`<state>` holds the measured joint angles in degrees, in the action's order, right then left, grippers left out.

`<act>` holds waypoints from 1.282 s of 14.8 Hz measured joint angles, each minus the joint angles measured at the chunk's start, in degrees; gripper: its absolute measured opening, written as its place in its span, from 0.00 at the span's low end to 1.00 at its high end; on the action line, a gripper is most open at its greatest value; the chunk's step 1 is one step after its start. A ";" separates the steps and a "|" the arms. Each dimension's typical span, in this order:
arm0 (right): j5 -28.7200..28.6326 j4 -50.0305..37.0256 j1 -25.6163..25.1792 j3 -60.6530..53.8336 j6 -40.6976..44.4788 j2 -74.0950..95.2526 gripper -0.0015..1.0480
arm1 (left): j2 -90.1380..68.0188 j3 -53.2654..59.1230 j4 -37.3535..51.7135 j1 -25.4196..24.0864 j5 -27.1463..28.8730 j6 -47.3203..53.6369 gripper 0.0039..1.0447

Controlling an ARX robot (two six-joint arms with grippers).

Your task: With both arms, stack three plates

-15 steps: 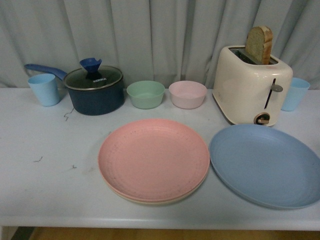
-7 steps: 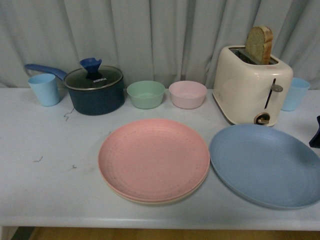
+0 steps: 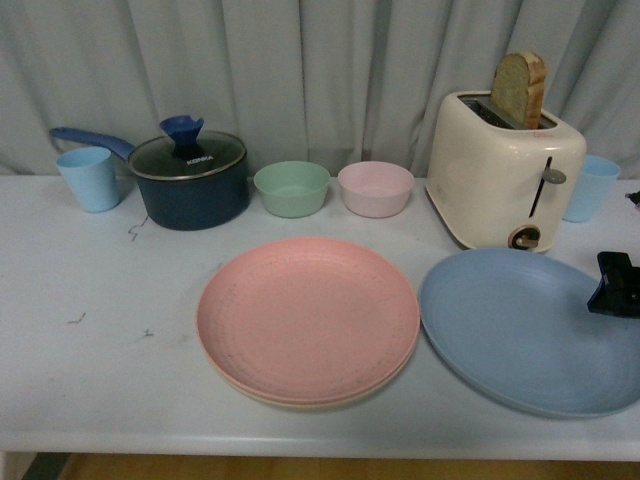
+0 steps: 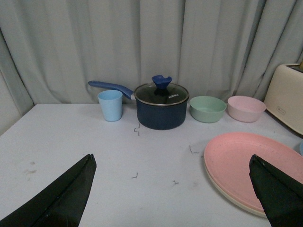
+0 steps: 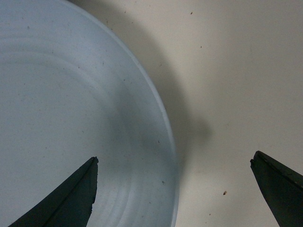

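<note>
Right end effector [image 5: 173, 160], fingers apart, over rim of blue plate [image 3: 525, 330], right side of counter [image 3: 100, 330]. Left end effector [image 4: 170, 158], also apart, shows only in its wrist view. Pink plate [image 3: 308, 318] sits on cream plate [image 3: 310, 404], centre.

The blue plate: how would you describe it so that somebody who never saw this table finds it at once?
Find the cream toaster with a bread slice at the back right of the table. Directly in front of it lies the blue plate. Unlike the pink plate beside it, which rests on a beige plate, it lies alone and is the only blue one.
</note>
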<state>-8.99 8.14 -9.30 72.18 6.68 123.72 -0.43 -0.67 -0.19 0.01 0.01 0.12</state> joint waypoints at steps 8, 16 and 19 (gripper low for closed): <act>2.16 -2.60 0.35 -0.70 -2.43 2.95 0.35 | 0.00 0.00 0.00 0.00 0.00 -0.02 0.94; -8.41 4.44 -11.82 -11.39 1.97 -21.49 0.03 | 0.00 0.00 0.00 0.00 0.00 -0.02 0.94; -20.13 4.15 -4.35 -11.52 -3.93 -32.39 0.03 | 0.00 0.00 0.00 0.00 0.00 -0.02 0.94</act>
<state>-29.12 12.29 -13.65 60.66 2.74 91.33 -0.43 -0.67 -0.19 0.01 0.01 0.10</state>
